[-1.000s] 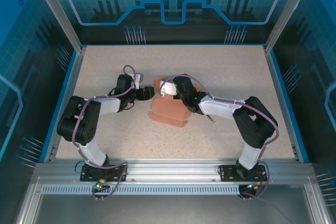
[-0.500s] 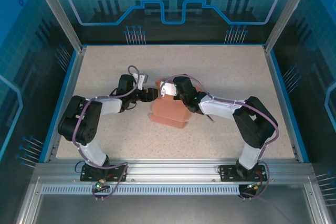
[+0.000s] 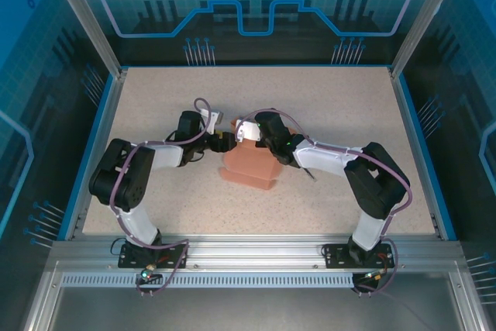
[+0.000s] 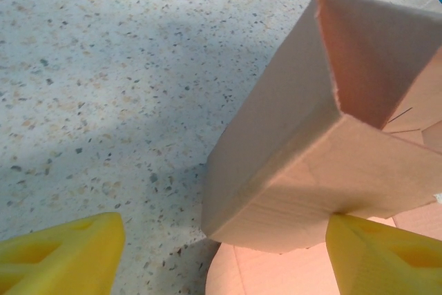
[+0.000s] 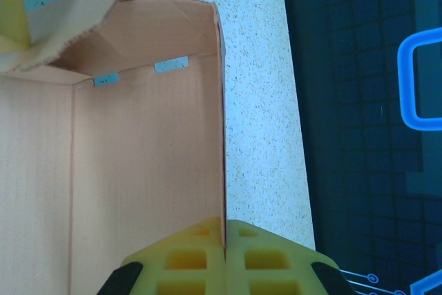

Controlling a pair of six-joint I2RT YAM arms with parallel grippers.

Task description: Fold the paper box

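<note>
The paper box (image 3: 249,167), salmon-pink cardboard and partly raised, lies at the middle of the table. My right gripper (image 5: 224,231) is shut on the upper edge of one upright wall of the box (image 5: 138,170), whose open inside faces the wrist camera. From the left, my left gripper (image 4: 221,234) stands open with a folded corner of the box (image 4: 297,157) between its yellow fingers (image 4: 65,253). The right-hand finger sits under the corner's lower edge. In the top view the left gripper (image 3: 224,143) and the right gripper (image 3: 249,139) meet at the box's far end.
The speckled tabletop (image 3: 333,98) has a blue rim at the left, right and back. In the right wrist view its edge (image 5: 300,136) runs close beside the held wall. A thin dark stick (image 3: 311,177) lies by the right forearm. Both forearms lie low across the table's middle.
My left gripper has slid right onto the box's far-left corner, and its fingers stand a little wider. The right gripper and the box have stayed still.
</note>
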